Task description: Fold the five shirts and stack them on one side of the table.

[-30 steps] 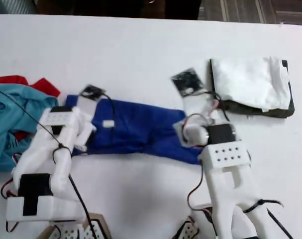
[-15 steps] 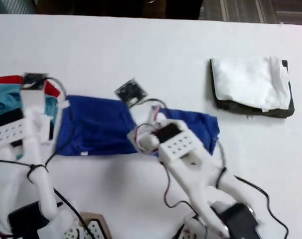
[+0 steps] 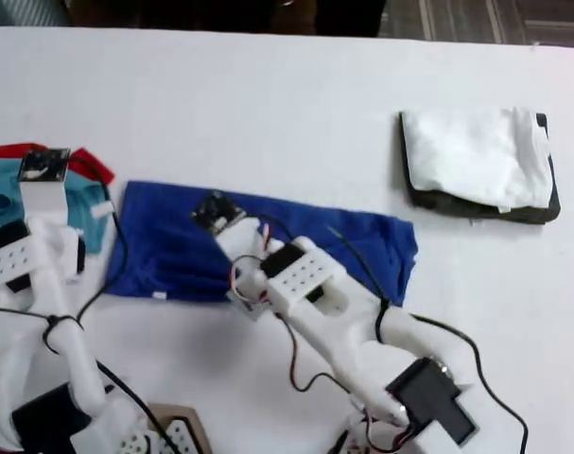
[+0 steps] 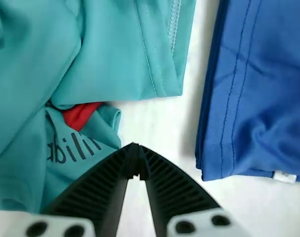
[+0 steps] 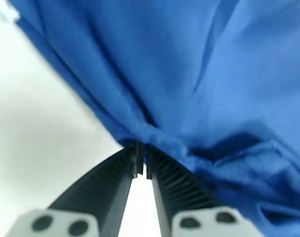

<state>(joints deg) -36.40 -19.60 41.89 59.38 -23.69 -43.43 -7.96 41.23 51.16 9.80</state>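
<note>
A blue shirt (image 3: pixel 362 248) lies spread across the middle of the table. My right gripper (image 3: pixel 228 248) reaches over its left half and is shut on a bunched fold of the blue shirt (image 5: pixel 199 89); the right gripper (image 5: pixel 140 148) has bare table beside it. A crumpled teal shirt (image 3: pixel 1 182) and a red shirt (image 3: pixel 88 165) lie at the left edge. My left gripper (image 3: pixel 50 203) hangs above them. The left gripper (image 4: pixel 135 148) is shut on nothing, over a white gap between the teal shirt (image 4: pixel 65 54) and the blue shirt's hem (image 4: pixel 253 84).
At the far right stands a stack (image 3: pixel 476 156) of folded shirts, a white one on top of a dark one. Bare white table (image 3: pixel 268 104) runs behind the blue shirt. Cables trail from both arms at the front.
My right arm has swung left from the blue shirt's right end to its left half. My left arm has drawn back off the blue shirt to above the teal one.
</note>
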